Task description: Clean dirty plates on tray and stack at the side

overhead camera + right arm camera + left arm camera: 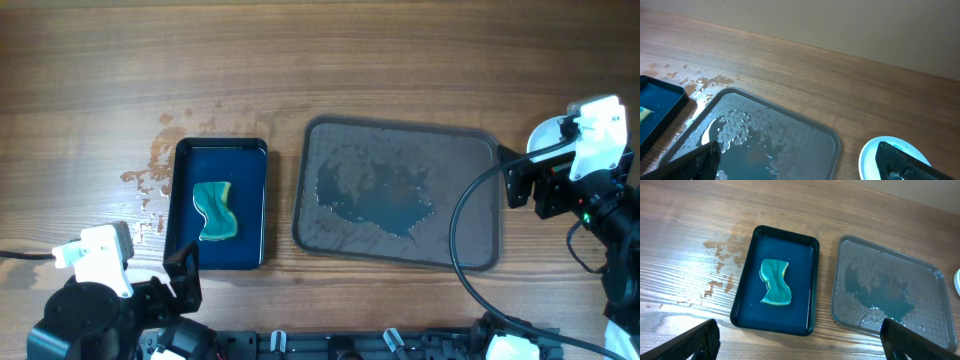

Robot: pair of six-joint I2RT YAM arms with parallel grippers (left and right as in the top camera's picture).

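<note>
The wooden table (300, 60) carries all task items. The tray (465, 200) lies right of centre. It holds no plates, only a film and pool of water (385, 200) across its floor. Just to its left, apart from it, sits a smaller dark-blue tray (250, 200) with a teal-and-yellow sponge (215, 212) lying flat inside.

The left gripper (799, 330) hovers near the table's front edge, in front of the blue tray, with its jaws fully apart and nothing between them. The right gripper (797, 152) hangs at the right end of the tray, jaws likewise spread wide and empty.

A white plate (869, 156) rests on the table just beyond the tray's right corner, partly hidden by a finger. Whether it is a single plate or a stack cannot be determined.

Assessment: the cleaning and stacking steps appear incomplete, though no plate is left on the tray. The next move is for the right gripper — lower it to the white plate, then take hold of the plate.
</note>
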